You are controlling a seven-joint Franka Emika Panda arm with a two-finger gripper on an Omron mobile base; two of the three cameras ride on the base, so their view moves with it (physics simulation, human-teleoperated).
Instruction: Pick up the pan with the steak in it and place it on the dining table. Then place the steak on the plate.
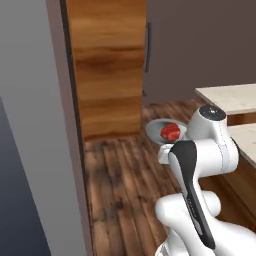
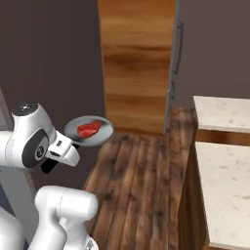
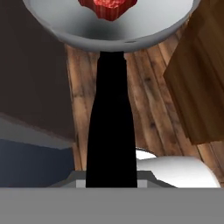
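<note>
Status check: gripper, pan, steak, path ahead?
Gripper shut on pan handle. Steak in pan, held above wood floor. Stone counter off to the right.

both base views look forward and down from behind – sharing the wood floor (image 1: 125,175); hand view looks close along the pan (image 3: 109,30).

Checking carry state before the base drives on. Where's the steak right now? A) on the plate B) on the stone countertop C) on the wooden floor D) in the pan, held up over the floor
D: the steak lies in the pan, which the gripper holds by its black handle above the wooden floor.
</note>
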